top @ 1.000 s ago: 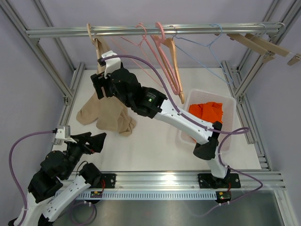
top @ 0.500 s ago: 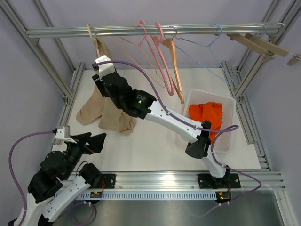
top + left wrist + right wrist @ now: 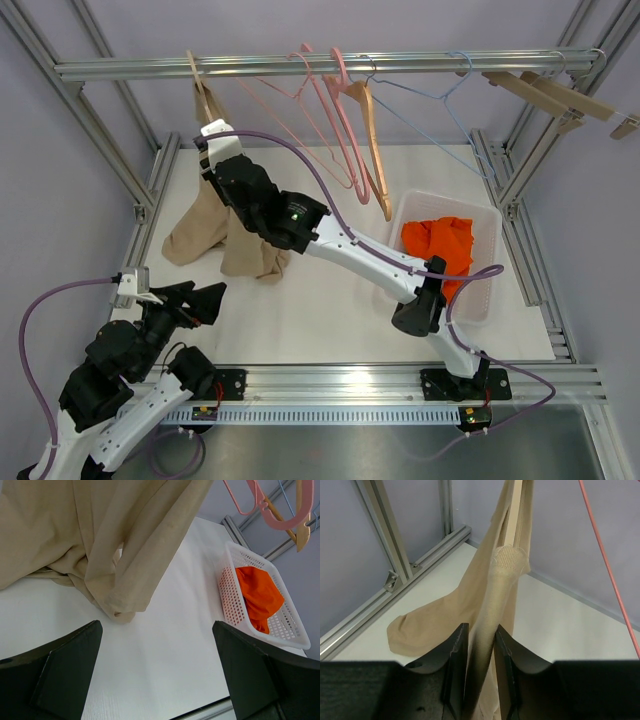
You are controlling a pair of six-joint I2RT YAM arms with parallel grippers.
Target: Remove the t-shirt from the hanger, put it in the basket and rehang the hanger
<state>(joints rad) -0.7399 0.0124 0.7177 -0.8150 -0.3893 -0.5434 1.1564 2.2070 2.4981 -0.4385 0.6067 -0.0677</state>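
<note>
A beige t-shirt [image 3: 190, 236] hangs from a pale wooden hanger [image 3: 200, 92] at the left end of the rail, and its lower part lies bunched on the white table. My right gripper [image 3: 213, 160] reaches up against it just below the hanger. In the right wrist view the right gripper [image 3: 479, 655] has both fingers pressed on a vertical fold of the t-shirt [image 3: 502, 580], with the hanger [image 3: 518, 505] above. My left gripper [image 3: 192, 300] sits low at the near left, open. In its own view the left gripper [image 3: 157, 675] holds nothing, and the t-shirt [image 3: 100, 540] hangs beyond it.
A white basket [image 3: 440, 197] holding an orange garment [image 3: 440, 240] stands at the right. Pink hangers [image 3: 335, 110], a wooden hanger [image 3: 372, 140] and a blue wire hanger [image 3: 450, 90] hang on the rail [image 3: 300, 65]. Aluminium frame posts [image 3: 110, 150] border the left side.
My right gripper has moved a little lower at the t-shirt below the hanger, and its fingers have closed onto a fold of cloth. The left arm has not moved.
</note>
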